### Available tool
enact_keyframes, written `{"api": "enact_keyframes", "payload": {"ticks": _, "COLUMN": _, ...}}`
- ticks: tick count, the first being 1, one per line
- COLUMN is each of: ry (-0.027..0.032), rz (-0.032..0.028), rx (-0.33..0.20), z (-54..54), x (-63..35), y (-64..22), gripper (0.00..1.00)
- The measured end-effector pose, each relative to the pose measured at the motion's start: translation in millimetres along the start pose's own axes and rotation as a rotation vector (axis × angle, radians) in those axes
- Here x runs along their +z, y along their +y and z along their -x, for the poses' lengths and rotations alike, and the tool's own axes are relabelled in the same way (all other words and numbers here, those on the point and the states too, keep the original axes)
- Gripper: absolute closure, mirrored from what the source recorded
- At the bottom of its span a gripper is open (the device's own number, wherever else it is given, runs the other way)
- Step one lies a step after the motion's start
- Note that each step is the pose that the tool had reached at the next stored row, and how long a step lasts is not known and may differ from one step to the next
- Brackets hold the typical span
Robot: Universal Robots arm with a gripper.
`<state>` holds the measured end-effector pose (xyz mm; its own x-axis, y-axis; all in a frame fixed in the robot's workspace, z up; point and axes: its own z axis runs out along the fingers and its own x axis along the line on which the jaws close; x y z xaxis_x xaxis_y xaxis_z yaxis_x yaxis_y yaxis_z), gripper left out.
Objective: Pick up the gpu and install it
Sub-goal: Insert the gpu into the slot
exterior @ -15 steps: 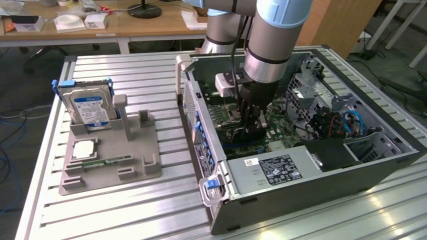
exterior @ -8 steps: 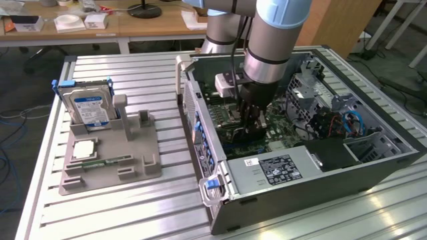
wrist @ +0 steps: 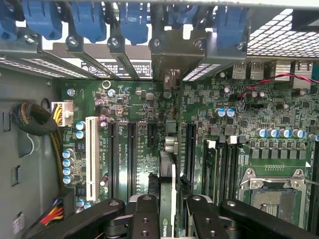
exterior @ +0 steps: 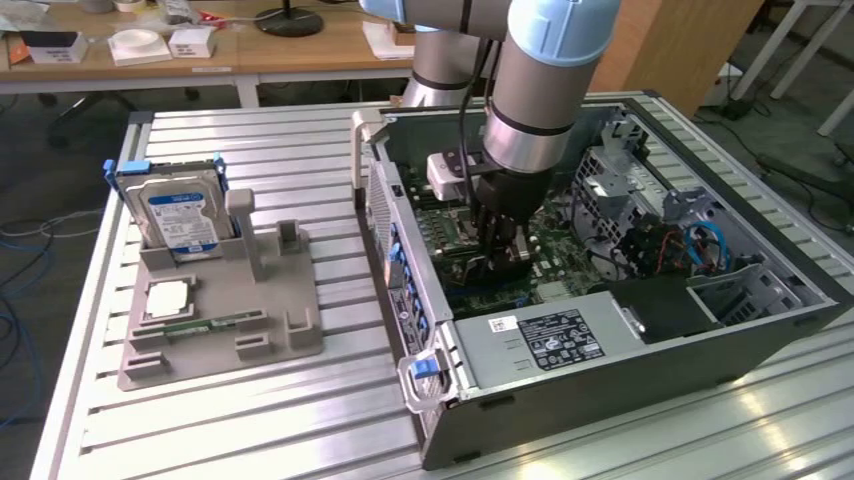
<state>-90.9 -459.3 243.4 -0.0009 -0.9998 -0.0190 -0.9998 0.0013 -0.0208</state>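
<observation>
My black two-fingered gripper (wrist: pixel 167 219) clamps the thin dark gpu card (wrist: pixel 172 164) edge-on, inside the open grey computer case (exterior: pixel 587 400). Pickup is done; it stands directly beneath me over the green motherboard's (wrist: pixel 209 124) slots; seating remains.

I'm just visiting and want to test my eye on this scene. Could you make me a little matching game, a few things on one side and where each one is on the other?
Things:
1. hard drive
2. memory stick
3. claw
4. graphics card

Places:
A. lying flat in the grey holder
B. standing upright in the grey holder
C. edge-on between the claw's fingers, over the green board
D. reaching down inside the open computer case

Pairs: 1-B, 2-A, 3-D, 4-C
</observation>
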Motion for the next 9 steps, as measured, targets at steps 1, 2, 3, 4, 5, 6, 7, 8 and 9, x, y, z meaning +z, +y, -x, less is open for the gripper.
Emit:
{"api": "enact_keyframes", "payload": {"ticks": 1, "ry": 0.0000, "rz": 0.0001, "rx": 0.000, "z": 0.0, "x": 0.0, "y": 0.0, "gripper": 0.74}}
{"api": "enact_keyframes", "payload": {"ticks": 2, "ry": 0.0000, "rz": 0.0000, "rx": 0.000, "z": 0.0, "x": 0.0, "y": 0.0, "gripper": 0.74}}
{"api": "enact_keyframes", "payload": {"ticks": 3, "ry": -0.0001, "rz": 0.0000, "rx": 0.000, "z": 0.0, "x": 0.0, "y": 0.0, "gripper": 0.74}}
{"api": "enact_keyframes", "payload": {"ticks": 4, "ry": -0.0001, "rz": 0.0000, "rx": 0.000, "z": 0.0, "x": 0.0, "y": 0.0, "gripper": 0.74}}
{"api": "enact_keyframes", "payload": {"ticks": 5, "ry": -0.0001, "rz": 0.0000, "rx": 0.000, "z": 0.0, "x": 0.0, "y": 0.0, "gripper": 0.74}}
{"api": "enact_keyframes", "payload": {"ticks": 6, "ry": -0.0001, "rz": 0.0001, "rx": 0.000, "z": 0.0, "x": 0.0, "y": 0.0, "gripper": 0.74}}
{"api": "enact_keyframes", "payload": {"ticks": 7, "ry": -0.0001, "rz": 0.0000, "rx": 0.000, "z": 0.0, "x": 0.0, "y": 0.0, "gripper": 0.74}}
{"api": "enact_keyframes", "payload": {"ticks": 8, "ry": -0.0001, "rz": 0.0000, "rx": 0.000, "z": 0.0, "x": 0.0, "y": 0.0, "gripper": 0.74}}
{"api": "enact_keyframes", "payload": {"ticks": 9, "ry": -0.0001, "rz": 0.0000, "rx": 0.000, "z": 0.0, "x": 0.0, "y": 0.0, "gripper": 0.74}}
